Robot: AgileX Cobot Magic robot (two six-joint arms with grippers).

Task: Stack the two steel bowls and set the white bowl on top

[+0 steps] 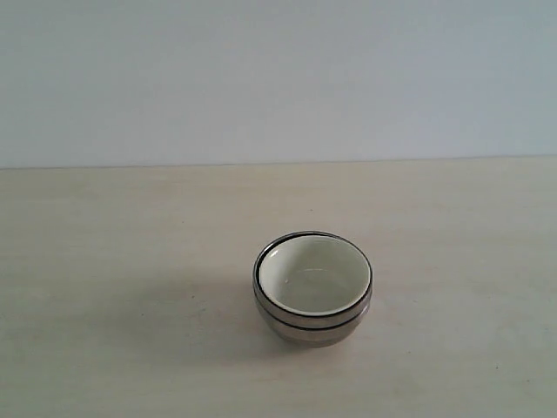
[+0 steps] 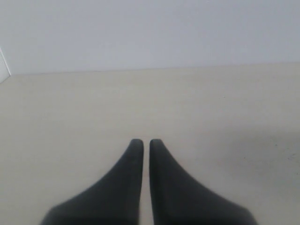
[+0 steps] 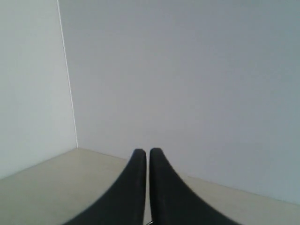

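In the exterior view the two steel bowls point(image 1: 312, 324) sit nested one in the other on the pale table, slightly right of centre. The white bowl point(image 1: 315, 275) rests inside the upper steel bowl, its cream inside facing up. Neither arm shows in the exterior view. In the left wrist view my left gripper point(image 2: 146, 142) is shut with nothing in it, over bare tabletop. In the right wrist view my right gripper point(image 3: 148, 151) is likewise shut and empty, pointing toward a corner of the walls. No bowl shows in the left wrist view, and only a sliver of a bowl's rim in the right.
The pale wooden table point(image 1: 113, 261) spreads around the stack, and a plain light wall point(image 1: 278, 78) rises behind its far edge. A wall corner line point(image 3: 68, 79) shows in the right wrist view.
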